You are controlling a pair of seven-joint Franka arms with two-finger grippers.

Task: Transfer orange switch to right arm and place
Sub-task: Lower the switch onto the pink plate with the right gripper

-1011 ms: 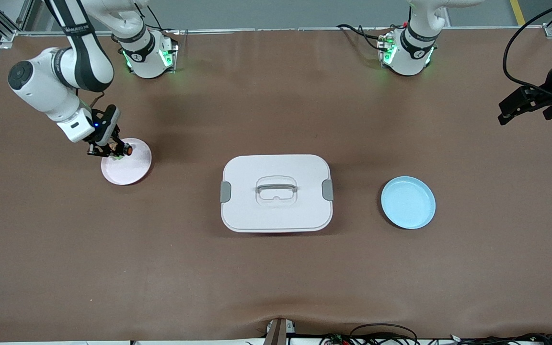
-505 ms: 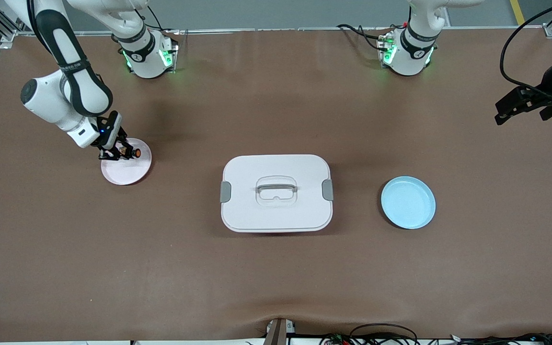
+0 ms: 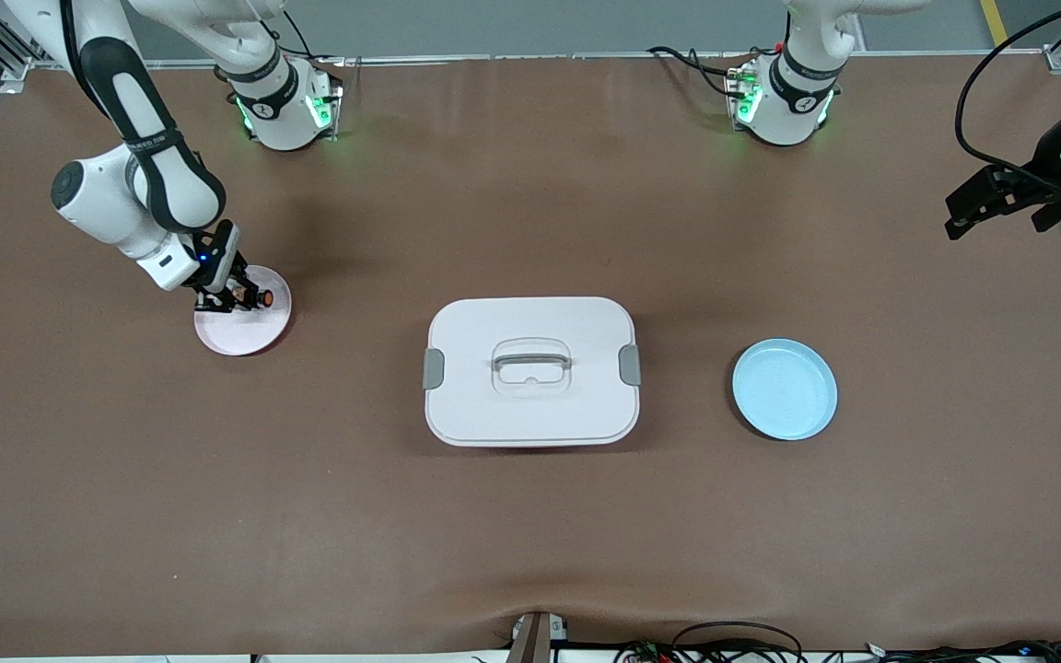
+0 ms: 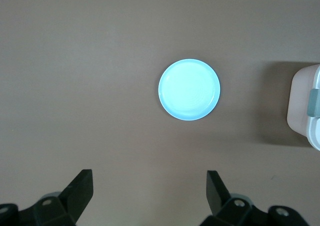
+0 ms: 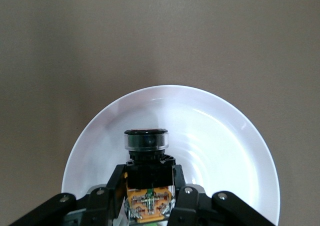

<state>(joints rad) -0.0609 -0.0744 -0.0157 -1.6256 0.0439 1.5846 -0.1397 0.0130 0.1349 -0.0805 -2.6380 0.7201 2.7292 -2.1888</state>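
Note:
My right gripper (image 3: 238, 296) is shut on the orange switch (image 3: 258, 297) and holds it low over the pink plate (image 3: 259, 330) at the right arm's end of the table. In the right wrist view the switch (image 5: 146, 172) sits between the fingers (image 5: 111, 186), black cap outward, orange base inward, over the plate (image 5: 220, 151). I cannot tell whether it touches the plate. My left gripper (image 3: 977, 204) is open and empty, high over the left arm's end of the table; its fingertips (image 4: 80, 188) show wide apart.
A white lidded box (image 3: 530, 370) with a grey handle stands mid-table; its corner shows in the left wrist view (image 4: 306, 105). A light blue plate (image 3: 785, 388) lies beside it toward the left arm's end, also in the left wrist view (image 4: 189, 89).
My right arm has lowered and shifted slightly, bringing the switch down over the pink plate. My left gripper has barely moved.

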